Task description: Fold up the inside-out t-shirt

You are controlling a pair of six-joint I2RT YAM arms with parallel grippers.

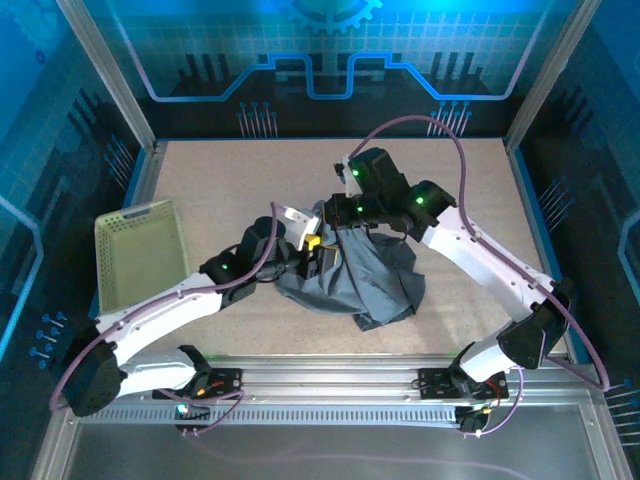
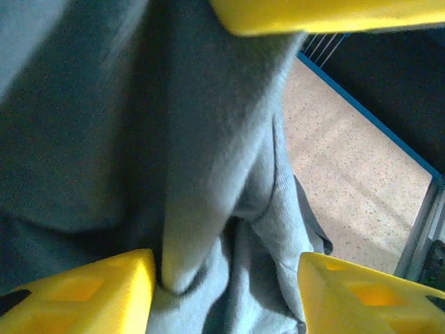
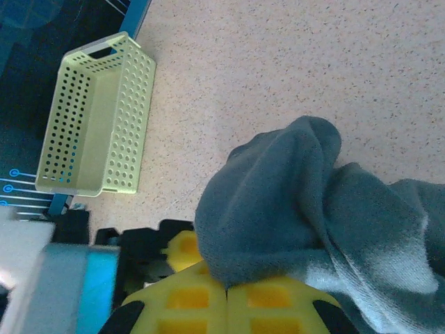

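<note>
**Speckled beige tabletop, grey shirt bunched at its middle**

Speckled beige board forms the table point(image 1: 230, 180), and the inside-out t-shirt point(image 1: 365, 275) lies crumpled slightly right of its centre, a dark slate-grey heap with deep folds. Its far edge is drawn up into a peak while the rest trails down toward the near side.

At that peak sits the right gripper point(image 1: 338, 212). In the right wrist view its yellow fingers point(image 3: 268, 299) are pressed together, and a rounded wad of the t-shirt point(image 3: 292, 202) is pinched at their tips, bulging up over them.

The left gripper point(image 1: 318, 250) comes in from the left against the cloth just below the peak. From the left wrist camera its two yellow fingers point(image 2: 90, 296) stand well apart. A hanging fold of the t-shirt point(image 2: 208, 139) drops into the gap between them, and neither finger is closed onto it.

Both white arms reach in from the near edge, with purple cables looping along them.

A pale yellow-green mesh basket point(image 1: 140, 260) rests at the left side of the table, well apart from the shirt; in the right wrist view the basket point(image 3: 125, 118) has perforated walls. A blue-lit back panel point(image 1: 330, 50) stands behind the table, and an aluminium rail point(image 1: 330, 375) runs along the front.
</note>
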